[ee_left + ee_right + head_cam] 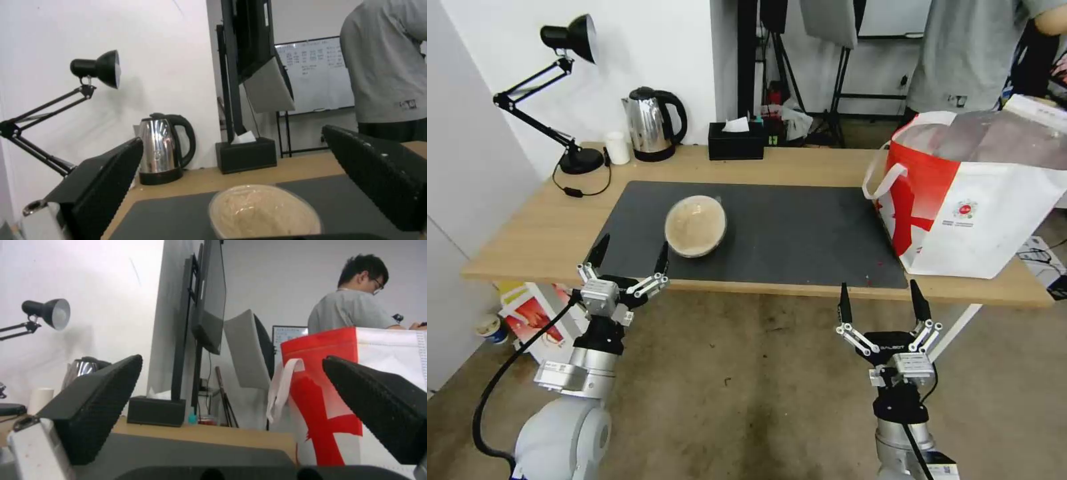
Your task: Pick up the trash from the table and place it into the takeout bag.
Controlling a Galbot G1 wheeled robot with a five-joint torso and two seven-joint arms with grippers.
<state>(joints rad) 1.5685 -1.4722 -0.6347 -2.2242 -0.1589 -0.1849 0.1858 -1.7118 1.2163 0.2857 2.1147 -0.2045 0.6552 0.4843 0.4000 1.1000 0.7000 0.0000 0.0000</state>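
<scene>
Head view: left gripper (pixel 629 255) at the near table (pixel 527 233) edge, fingers spread wide, empty. Tan shallow disposable bowl (pixel 696 225) sits on the dark grey mat (pixel 800 227) just beyond its fingertips. Judged light, thin-walled, crushable; grip across the rim, gently. Right gripper (pixel 882 302) spread, empty, short of the large white takeout bag with red panel (pixel 974 213).

My head camera looks down across the long light-wood table (pixel 800 167); both my wrist cameras skim low over its near edge, facing the wall.
</scene>
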